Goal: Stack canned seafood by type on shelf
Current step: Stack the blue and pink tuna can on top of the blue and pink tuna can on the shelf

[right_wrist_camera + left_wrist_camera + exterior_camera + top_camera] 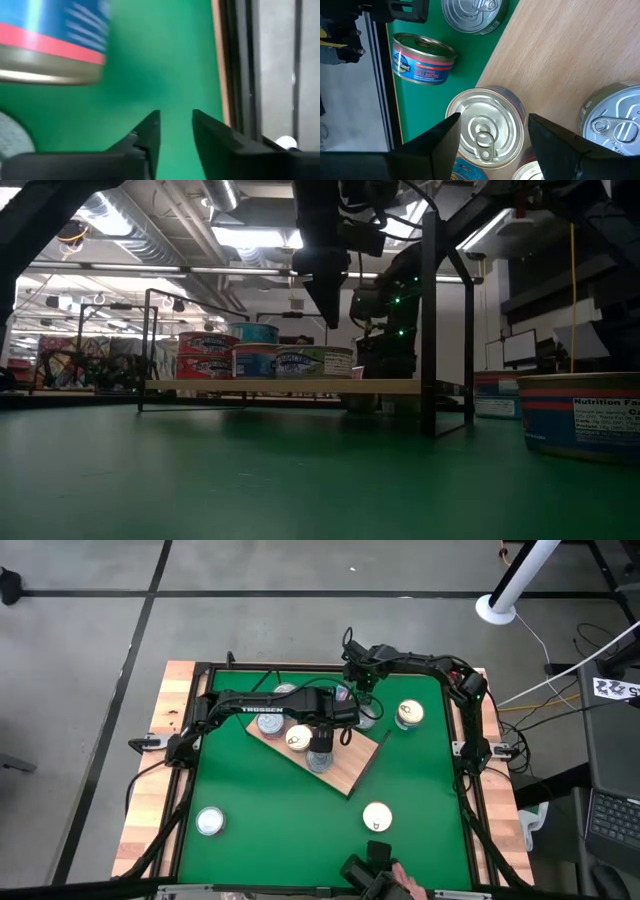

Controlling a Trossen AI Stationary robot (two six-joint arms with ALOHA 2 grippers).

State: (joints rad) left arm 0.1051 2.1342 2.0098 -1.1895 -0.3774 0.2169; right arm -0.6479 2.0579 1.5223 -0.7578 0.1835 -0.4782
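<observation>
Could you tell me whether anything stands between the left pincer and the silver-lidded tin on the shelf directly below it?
Nothing visible does: the left pincer hangs open above the silver-lidded tin on the shelf, its fingers either side with nothing between.

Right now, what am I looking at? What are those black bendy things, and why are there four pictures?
The black bendy things are two robot arms at a green table. Each arm ends in a two-fingered tool for picking things up.

The four pictures come from four cameras. One looks straight down from above. One sits low, at table height. One rides on each arm's wrist, looking past its fingers.

On the table lies a wooden board, the shelf, with round fish tins on it. More tins stand around it on the green, like one tin near the left corner and another tin in front.

The left tool hangs over the shelf with its fingers spread above a silver-lidded tin, not squeezing it. The right tool is at the table's far side, holding nothing, its fingers a little apart.
</observation>
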